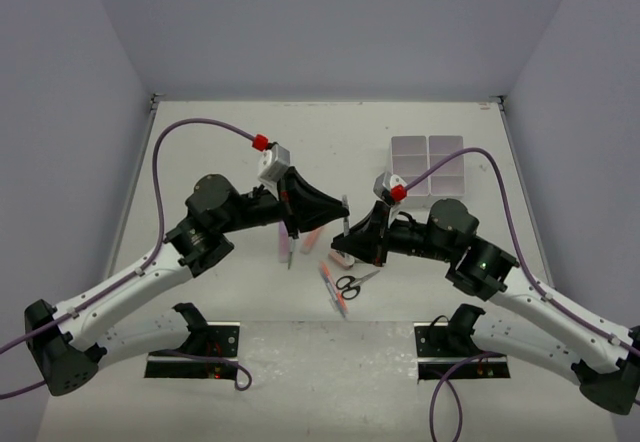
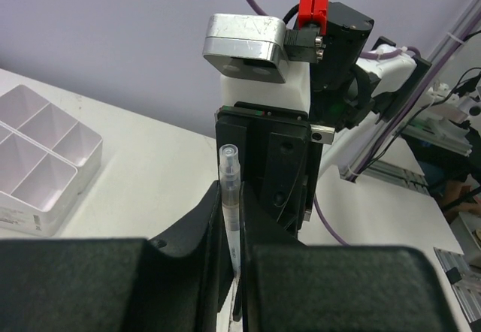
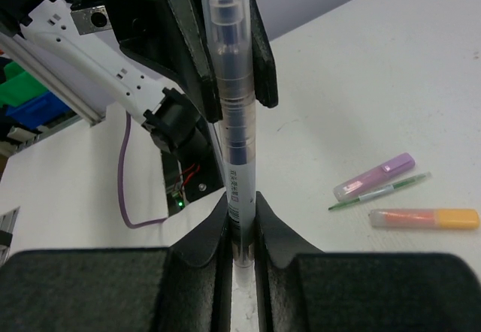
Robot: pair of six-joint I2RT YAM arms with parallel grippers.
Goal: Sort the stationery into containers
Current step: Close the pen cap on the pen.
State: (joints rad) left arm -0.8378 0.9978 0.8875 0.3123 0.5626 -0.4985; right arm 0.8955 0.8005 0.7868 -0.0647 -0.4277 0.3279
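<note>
Both the left tool [image 2: 231, 261] and right tool [image 3: 240, 219] clamp one clear-barrelled thin pen [image 3: 233, 122], its long axis spanning them; the right tool is nearer the white six-compartment plastic box [image 1: 430, 167].

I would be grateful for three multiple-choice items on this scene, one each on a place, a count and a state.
1. Where does the organiser box stand?
A between the arm bases
B near left corner
C far right part of the table

2. How many highlighters lie on the table?
A one
B two
C four

3. What state is the clear pen in?
A clamped by both grippers
B lying flat
C dropped in the box

Key:
1 C, the top view shows it there.
2 B, a lilac highlighter and an orange-peach highlighter.
3 A, the left gripper and right gripper each pinch it.
</note>
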